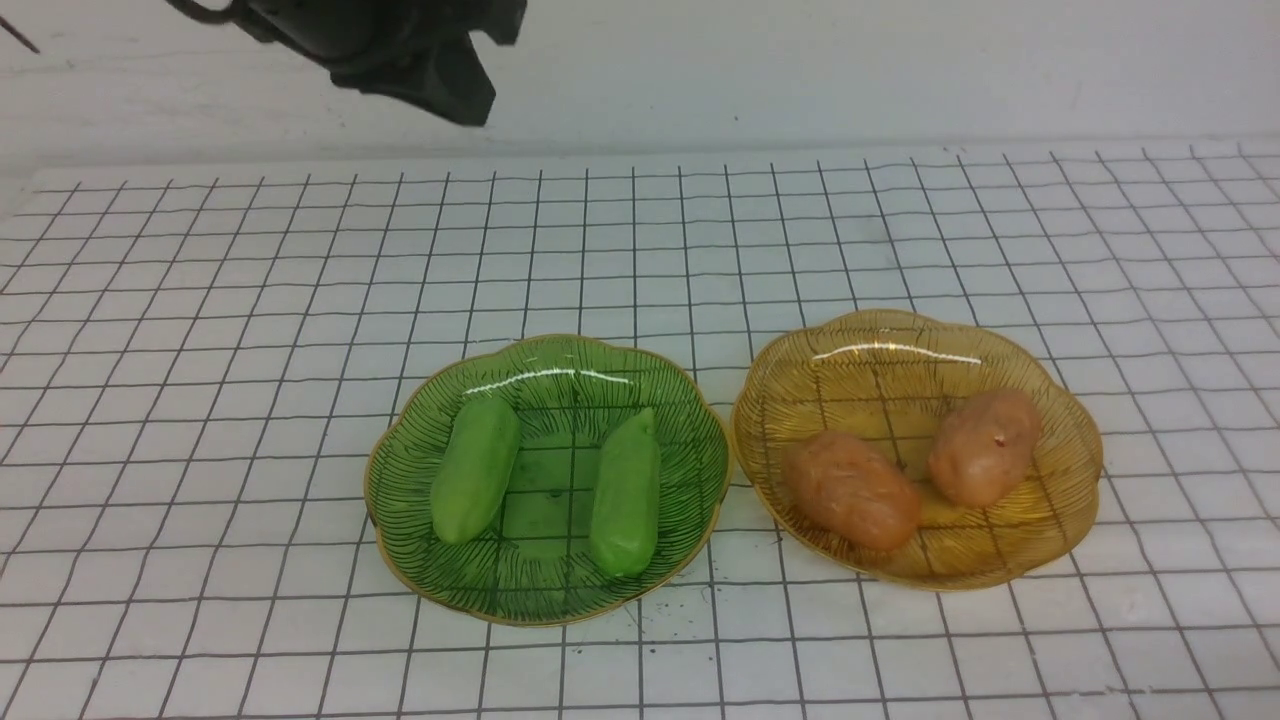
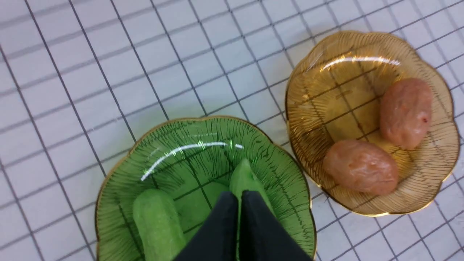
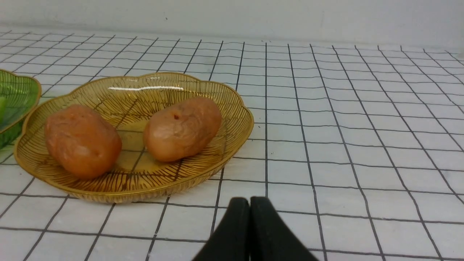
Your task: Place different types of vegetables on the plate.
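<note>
Two light-green cucumber pieces (image 1: 477,467) (image 1: 626,493) lie in a green glass plate (image 1: 560,370). Two orange-brown potatoes (image 1: 852,490) (image 1: 985,446) lie in an amber glass plate (image 1: 880,350) to its right. My left gripper (image 1: 470,105) hangs high at the far left, shut and empty. In the left wrist view its shut tips (image 2: 239,194) show over the right cucumber (image 2: 246,177), well above it. My right gripper (image 3: 249,201) is shut and empty, low over the table in front of the amber plate (image 3: 127,94). It is out of the front view.
The two plates stand side by side, almost touching, on a white cloth with a black grid (image 1: 200,300). A pale wall (image 1: 800,70) runs along the far edge of the table.
</note>
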Controlling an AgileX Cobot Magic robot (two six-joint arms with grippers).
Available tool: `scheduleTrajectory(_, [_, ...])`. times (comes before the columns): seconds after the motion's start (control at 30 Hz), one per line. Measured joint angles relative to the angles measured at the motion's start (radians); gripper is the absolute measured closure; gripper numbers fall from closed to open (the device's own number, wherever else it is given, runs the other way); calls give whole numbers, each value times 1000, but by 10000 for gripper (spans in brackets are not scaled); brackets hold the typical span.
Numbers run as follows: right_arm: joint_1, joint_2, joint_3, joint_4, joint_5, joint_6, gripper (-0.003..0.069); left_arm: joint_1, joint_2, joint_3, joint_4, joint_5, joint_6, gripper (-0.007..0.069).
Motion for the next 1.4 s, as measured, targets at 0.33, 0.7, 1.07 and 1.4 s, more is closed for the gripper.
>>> scheduleTrajectory(0.33, [0, 0, 0, 0, 1, 0, 673, 0, -395, 126, 163, 5, 10, 632])
scheduleTrajectory(0.7, [0, 0, 0, -1, 2, 0, 673, 0, -1166, 1023, 136, -415, -156, 632])
scheduleTrajectory(1.07, [0, 0, 0, -1, 2, 0, 673, 0, -1417, 1638, 130, -1020, -303, 632])
scheduleTrajectory(1.4, [0, 0, 0, -1, 2, 0, 673, 0, -1417, 1838, 130, -1077, -303, 632])
